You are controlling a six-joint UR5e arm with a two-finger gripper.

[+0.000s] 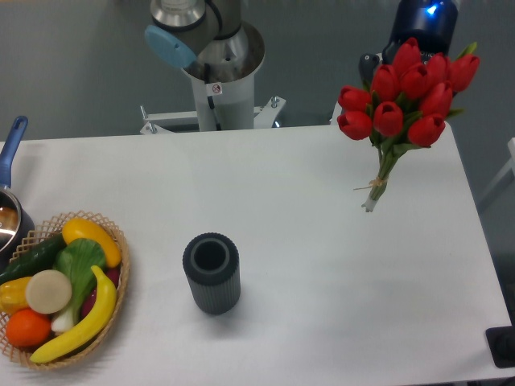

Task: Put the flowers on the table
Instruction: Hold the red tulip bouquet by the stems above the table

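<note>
While a ribbed dark vase [212, 273] stands upright near the front of the table [322, 322], with a basket [60, 293] of fruit at its left edge, the flowers [406, 92] hang over the far right corner: red heads up, tied stems down. The gripper [422, 24] is hidden behind them; its grip cannot be made out.

Gripper fingers hidden behind the flowers [409, 88], pot [10, 211] left of the basket [121, 281] cut by the frame edge, basket's left side cropped too
</note>
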